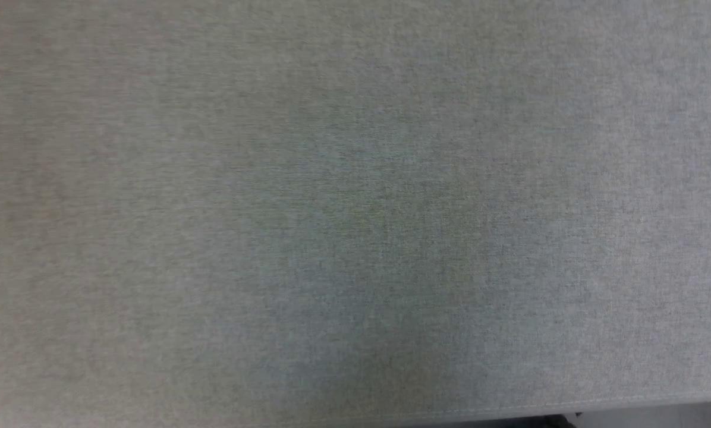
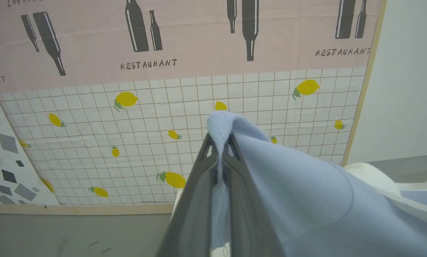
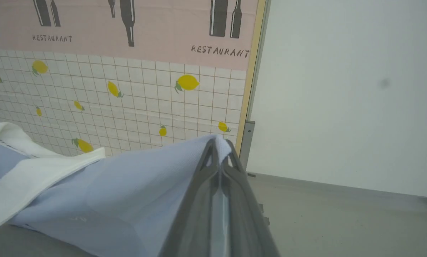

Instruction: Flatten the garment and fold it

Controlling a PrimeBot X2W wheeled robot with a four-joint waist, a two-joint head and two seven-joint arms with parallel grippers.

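right tool (image 3: 219, 145) clamped on a fold of the light blue polo shirt (image 3: 127, 185); white collar (image 3: 45, 171) at left, lemon-print backdrop (image 3: 145, 107) behind, white wall (image 3: 342, 89) right.

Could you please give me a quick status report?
Left gripper shut on light blue polo shirt. Right gripper likewise. Nothing seen blocking.

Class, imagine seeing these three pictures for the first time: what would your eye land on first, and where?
A light blue polo shirt with a white collar, pinched by the shut left gripper and right gripper, dominates both wrist views. Behind it hangs a lemon-printed grid backdrop under a pink RESTAURANT banner with bottles. The head view looks down on plain grey fabric.
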